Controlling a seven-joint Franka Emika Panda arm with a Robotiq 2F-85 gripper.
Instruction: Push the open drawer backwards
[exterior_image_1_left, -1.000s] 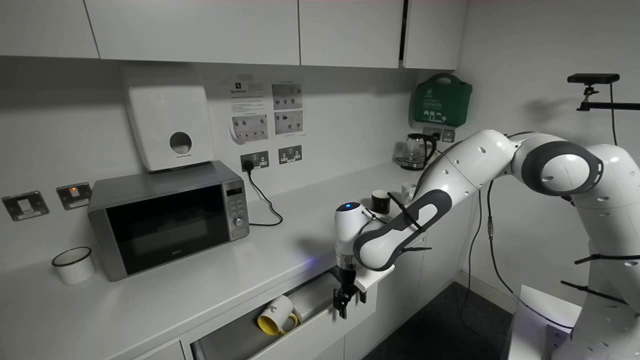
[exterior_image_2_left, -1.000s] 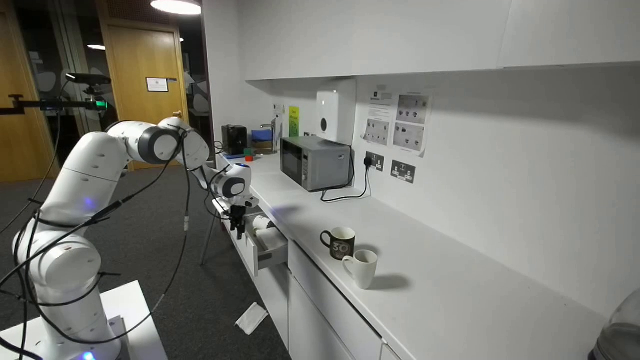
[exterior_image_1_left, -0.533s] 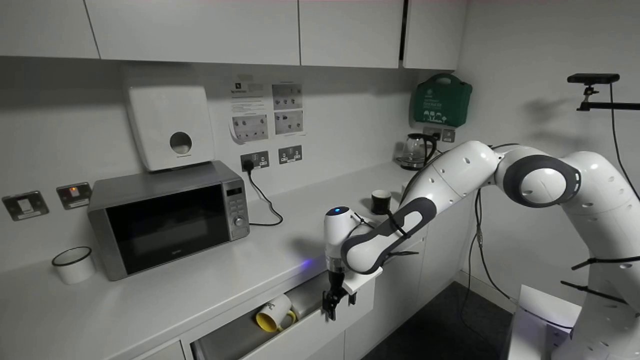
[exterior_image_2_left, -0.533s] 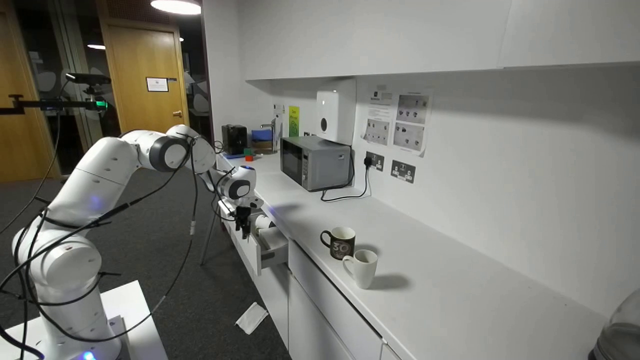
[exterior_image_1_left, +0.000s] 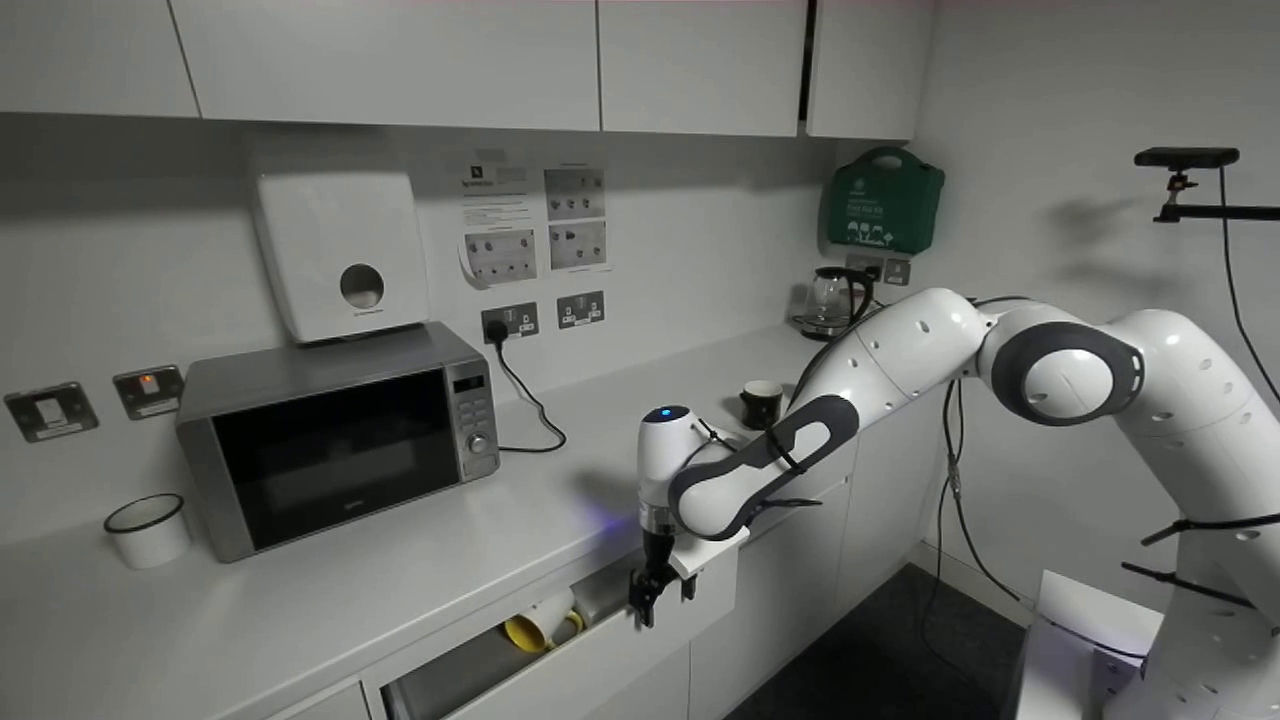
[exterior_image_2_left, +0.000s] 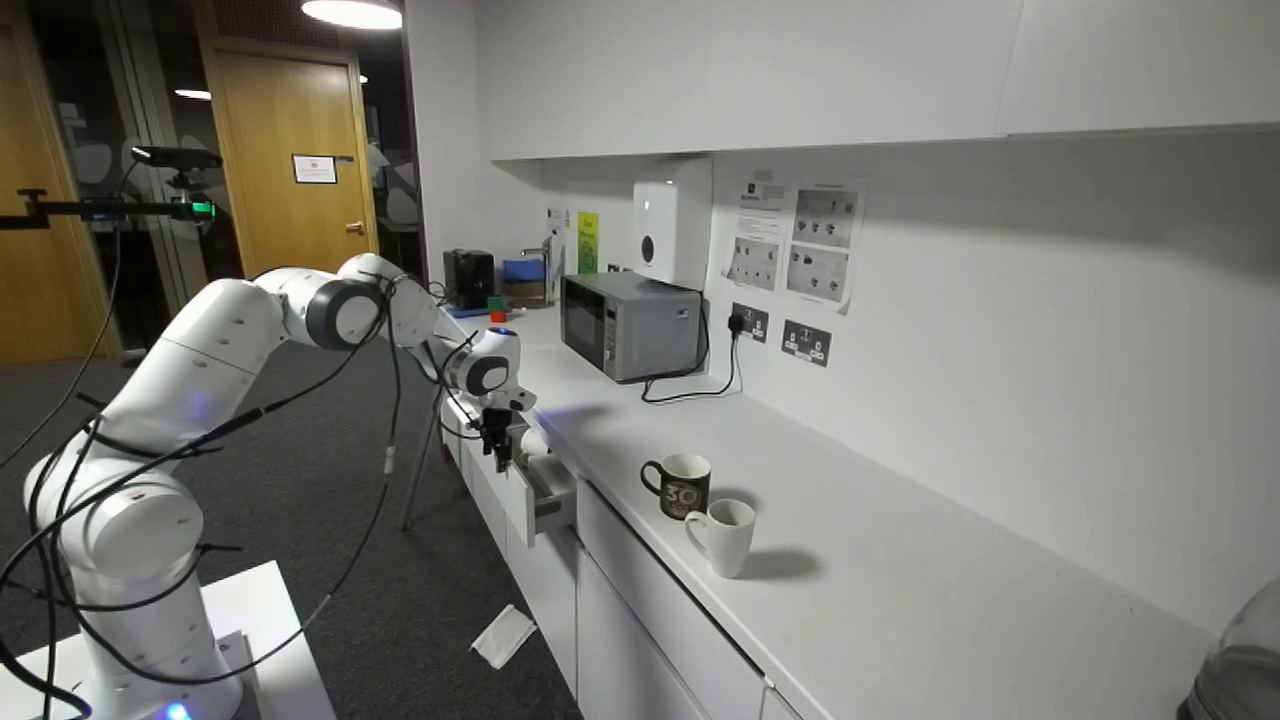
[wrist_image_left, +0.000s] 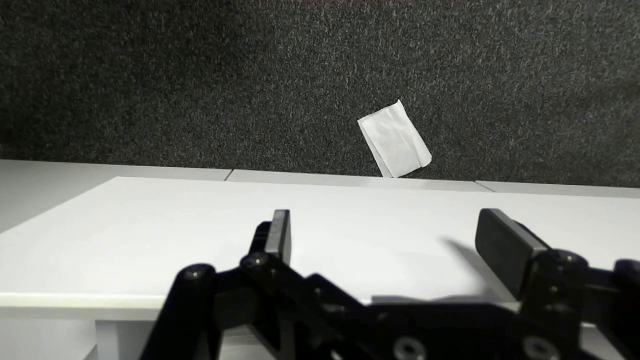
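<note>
The drawer (exterior_image_1_left: 610, 660) stands partly out beneath the counter (exterior_image_1_left: 480, 535), at the bottom centre of the frame in an exterior view; closing is not complete. The gripper (wrist_image_left: 385, 232) has its fingers (wrist_image_left: 505, 247) spread well apart in the wrist view, clamped on nothing. Both fingers stand before the drawer's white front, which crosses the middle of that frame. Contact with the front cannot be confirmed from these angles. A mug (exterior_image_1_left: 545, 618), yellow inside, lies on its side in the drawer, lower centre of the frame.

Step in hand, as judged: the push itself, unfinished. Requirements for sound work follow.

Direction: straight back, square to the front, slow and even; a jerk would probably roll the mug.

Bearing: the drawer's left end shows in the wrist view, while its right end runs off the frame, so the push looks off-centre. Both fingers should press equally. If the drawer binds, shift toward the right of that view.

Height: keep the fingers below the front's top edge; a rise could let them slip inside.

Clearance: the gripper hangs near the counter's edge. The arm (exterior_image_1_left: 915, 350) may catch that edge before the drawer is home; the last stretch could call for fingers angled inward. Accept only when the front lies flush with the cabinet (exterior_image_2_left: 640, 590).
</note>
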